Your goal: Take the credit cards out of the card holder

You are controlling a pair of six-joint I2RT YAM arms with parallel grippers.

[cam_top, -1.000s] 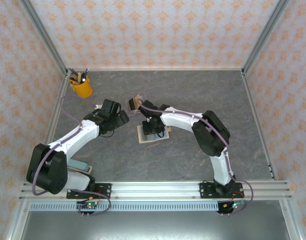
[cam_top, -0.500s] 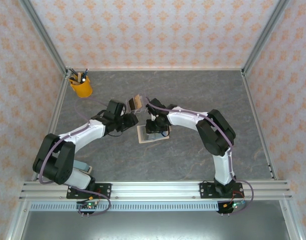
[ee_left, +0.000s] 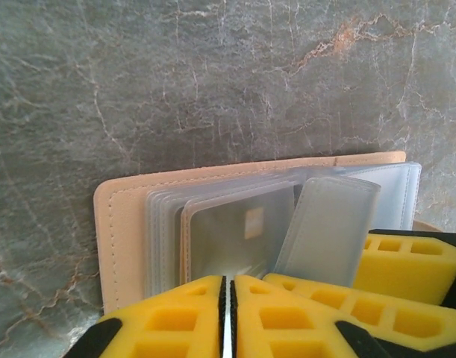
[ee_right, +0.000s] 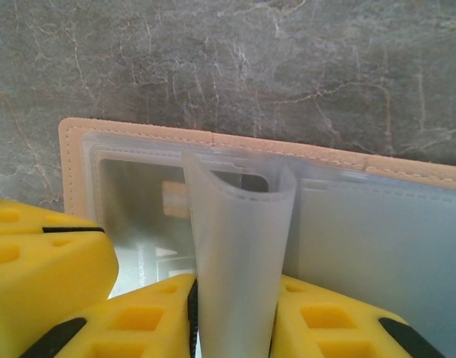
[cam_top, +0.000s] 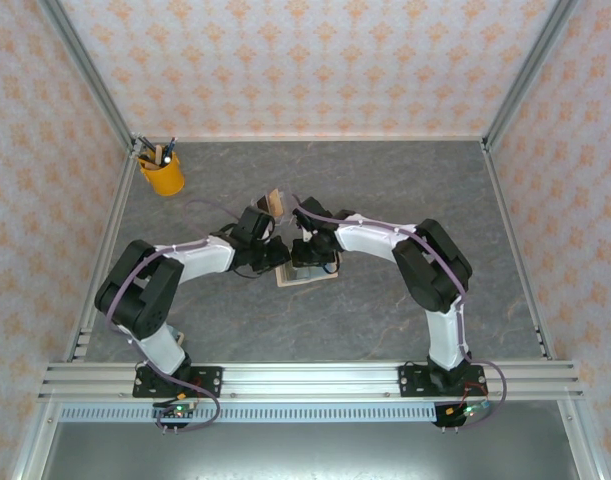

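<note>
— Is the whole card holder (ee_left: 123, 224) in sight?
— No. The left claw (ee_left: 228, 298) covers its near part, and that claw itself is cut off at the bottom edge of its wrist view.
— And the card (ee_left: 228, 239)?
— Clouded behind plastic; its print can't be read. The right claw (ee_right: 235, 317) hides the lower end of the clear sleeve (ee_right: 239, 239). From above, the holder sits mostly under both claws.
</note>
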